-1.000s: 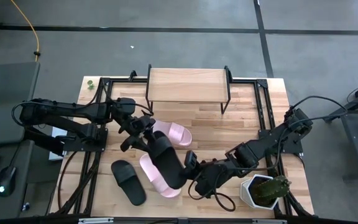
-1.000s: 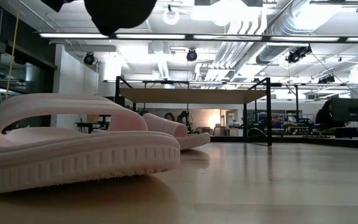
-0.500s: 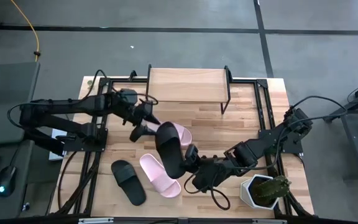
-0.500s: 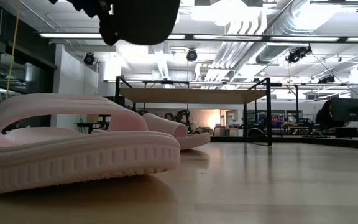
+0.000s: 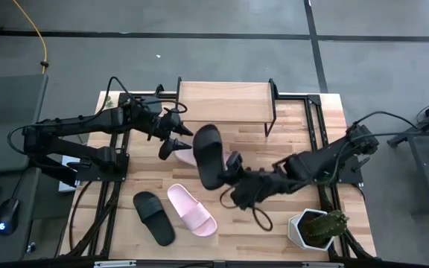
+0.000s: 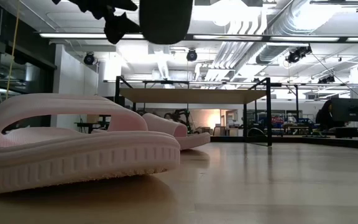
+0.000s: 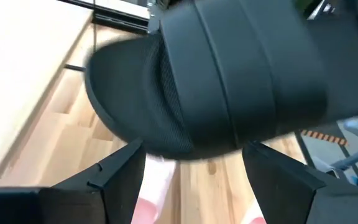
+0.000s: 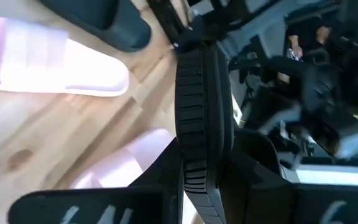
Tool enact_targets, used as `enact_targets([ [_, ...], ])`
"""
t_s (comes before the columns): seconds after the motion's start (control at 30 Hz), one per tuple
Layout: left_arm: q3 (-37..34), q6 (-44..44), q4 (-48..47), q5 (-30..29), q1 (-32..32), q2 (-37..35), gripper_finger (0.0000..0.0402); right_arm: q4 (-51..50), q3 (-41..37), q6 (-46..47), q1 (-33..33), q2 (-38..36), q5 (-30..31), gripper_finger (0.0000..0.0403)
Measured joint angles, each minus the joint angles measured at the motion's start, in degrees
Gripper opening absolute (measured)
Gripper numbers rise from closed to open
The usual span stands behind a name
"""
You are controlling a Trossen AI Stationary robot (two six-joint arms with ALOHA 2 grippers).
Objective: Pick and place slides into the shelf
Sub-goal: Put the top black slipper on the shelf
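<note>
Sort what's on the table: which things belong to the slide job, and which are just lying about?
Job: lifted black slide in right gripper; second black slide; near pink slide; far pink slide, partly hidden; shelf; open left gripper.
Lying about: potted plant; small green object.

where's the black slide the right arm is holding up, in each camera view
High view: the lifted black slide is mid-table, just in front of the shelf, held by the right gripper.
Low view: its dark underside hangs at the top edge.
Left wrist view: it fills the upper middle.
Right wrist view: edge-on, centre.
Shared landmark: the pink slide lying on the table.
</note>
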Motion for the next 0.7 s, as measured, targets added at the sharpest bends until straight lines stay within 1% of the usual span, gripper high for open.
enact_targets([
  [0.3, 0.0, -0.2, 3.19, 0.19, -0.15, 0.0, 0.0257, -4.79, 0.0, 1.09, -5.31, -5.11, -1.43, 0.0043],
  [0.7, -0.04, -0.22, 6.97, 0.7, -0.15, 0.0, 0.0257, -7.32, 0.04, -1.25, -10.73, -6.58, -1.61, 0.0043],
])
